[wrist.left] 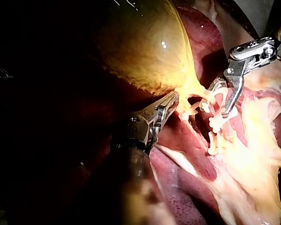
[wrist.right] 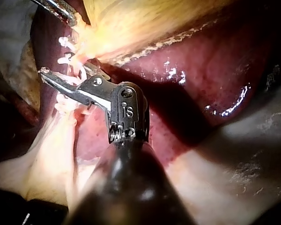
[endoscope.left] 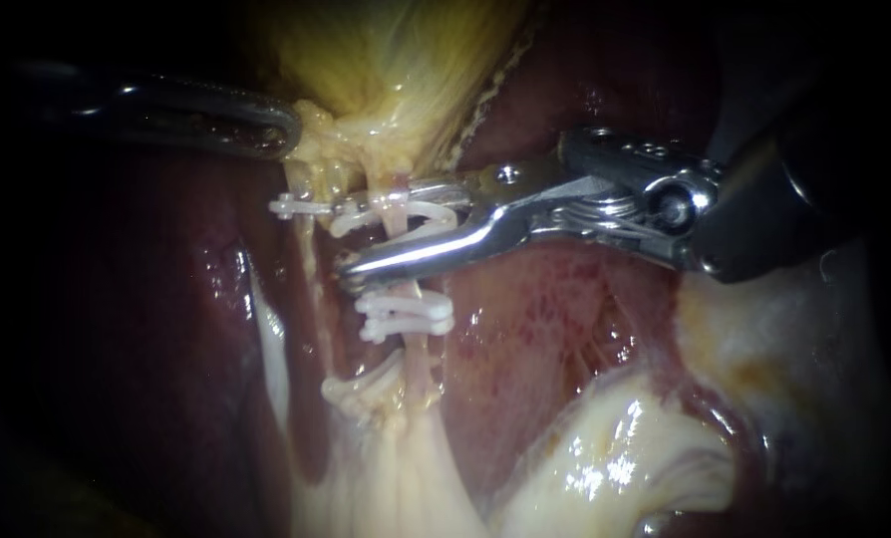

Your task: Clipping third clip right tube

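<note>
SURGICAL BENCH: At centre frame, the right instrument [endoscope.left: 351, 237] reaches in from the right edge. Its claw is spread around the right tube [endoscope.left: 421, 354] and carries an open white clip [endoscope.left: 431, 211], whose arms lie against both halves. Two clips [endoscope.left: 406, 314] already sit on the same tube just below. In the upper left, the left instrument [endoscope.left: 288, 134] has its claw pinching the lower edge of the gallbladder [endoscope.left: 396, 50], which lies above the liver [endoscope.left: 555, 309]. To land this clip well, the tube should probably sit fully inside it, with the far tips showing past the tube. The clip should lie square across and clear of the pair below, and the squeeze should be slow while the left side holds tension.
</note>
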